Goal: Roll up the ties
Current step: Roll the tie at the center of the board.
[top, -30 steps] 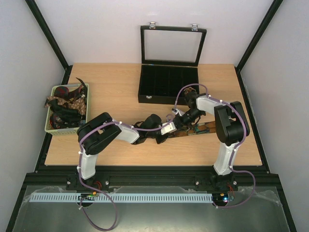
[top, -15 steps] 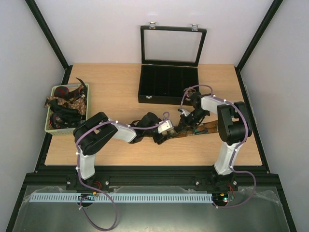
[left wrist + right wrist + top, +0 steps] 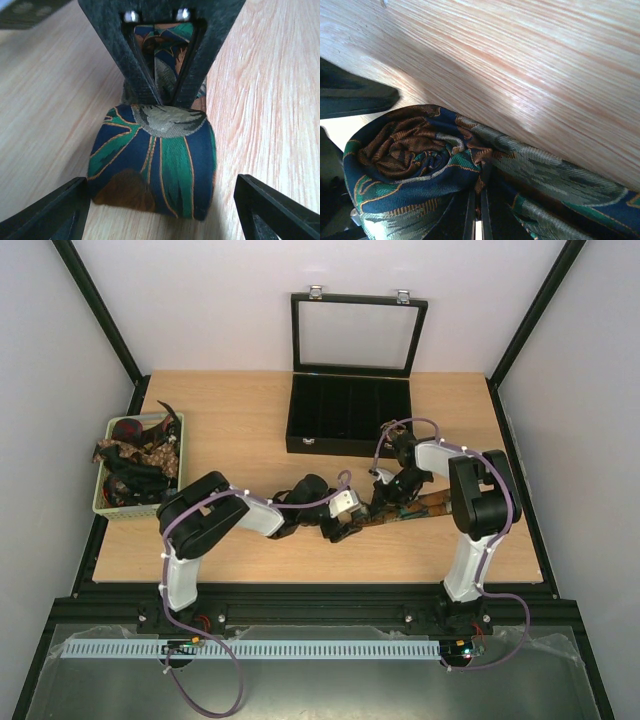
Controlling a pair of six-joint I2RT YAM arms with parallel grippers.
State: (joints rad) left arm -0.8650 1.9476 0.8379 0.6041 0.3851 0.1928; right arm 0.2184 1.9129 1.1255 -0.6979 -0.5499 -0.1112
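Observation:
One tie lies on the table in front of the arms, patterned dark blue, green and brown. Its flat tail [image 3: 428, 504] runs to the right. Its other end is wound into a roll [image 3: 152, 160], seen end-on in the right wrist view [image 3: 410, 160]. My right gripper [image 3: 477, 215] is shut on the tie fabric beside the roll; in the top view it [image 3: 383, 498] is at mid-table. My left gripper [image 3: 162, 205] is open, with its fingers [image 3: 50, 215] either side of the roll and not touching it. More ties [image 3: 135, 455] lie piled in the basket.
A pale green basket [image 3: 105, 502] stands at the left edge. A black compartmented box [image 3: 348, 412] with its glass lid [image 3: 355, 335] raised stands at the back centre. Both forearms meet at the table's middle.
The right wrist has shifted slightly to the right. The left gripper has barely moved. The tie stays held by the right gripper.

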